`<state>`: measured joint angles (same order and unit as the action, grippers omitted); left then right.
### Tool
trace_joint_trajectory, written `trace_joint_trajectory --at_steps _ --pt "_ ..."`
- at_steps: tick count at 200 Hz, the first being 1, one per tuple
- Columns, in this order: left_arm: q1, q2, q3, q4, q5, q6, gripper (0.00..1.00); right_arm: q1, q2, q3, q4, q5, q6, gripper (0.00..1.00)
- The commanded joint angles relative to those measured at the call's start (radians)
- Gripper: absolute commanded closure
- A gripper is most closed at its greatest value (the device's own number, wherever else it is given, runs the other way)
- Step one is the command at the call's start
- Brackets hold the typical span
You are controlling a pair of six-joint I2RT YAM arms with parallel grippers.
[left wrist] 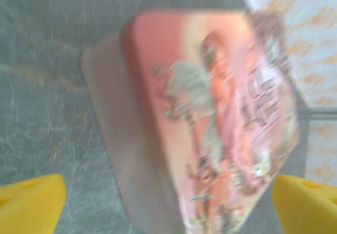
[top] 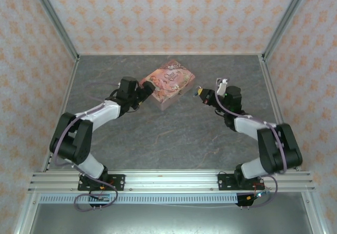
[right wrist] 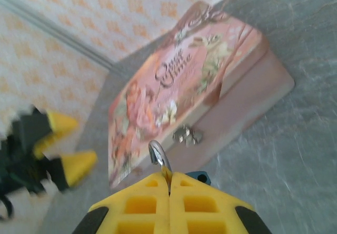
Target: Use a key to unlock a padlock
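Right gripper (right wrist: 169, 177) is clenched on the padlock (right wrist: 199, 178). The shackle (right wrist: 157, 154) pokes up between its fingers and the teal body barely peeks out, near the latch (right wrist: 188, 135) side of the box (right wrist: 174, 92). Left gripper (left wrist: 169, 202) is released, fingers wide, with the box ahead of it on the worktop (top: 174, 134).

Risks, as I judge:
- The pinch looks thin, so the padlock could twist or slip out and drop.
- The fingers cover most of the body, likely blocking the keyhole from a key.
- The left gripper sits near the box and could shove it into the right one.
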<state>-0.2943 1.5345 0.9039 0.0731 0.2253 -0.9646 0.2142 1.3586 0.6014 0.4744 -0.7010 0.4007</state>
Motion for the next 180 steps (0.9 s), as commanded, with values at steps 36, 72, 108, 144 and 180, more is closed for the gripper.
trace_joint_trajectory --at_steps 36,72,108,144,180 --pt "0.004 -0.246 -0.065 0.037 -0.381 0.075 0.0 0.046 -0.269 0.1 -0.804 0.034 -0.184 1.0" --pt "0.004 -0.348 -0.114 0.026 -0.504 0.079 0.0 0.056 -0.221 0.197 -1.088 0.027 -0.067 1.0" --pt "0.004 -0.388 -0.118 -0.05 -0.541 0.085 0.0 0.098 -0.07 0.229 -1.179 0.04 -0.069 1.0" --pt "0.004 -0.421 -0.138 -0.075 -0.54 0.089 0.0 0.109 0.038 0.213 -1.071 0.068 -0.013 1.0" --pt "0.005 -0.458 -0.136 -0.114 -0.553 0.134 0.0 0.109 0.089 0.192 -1.005 0.11 -0.008 0.89"
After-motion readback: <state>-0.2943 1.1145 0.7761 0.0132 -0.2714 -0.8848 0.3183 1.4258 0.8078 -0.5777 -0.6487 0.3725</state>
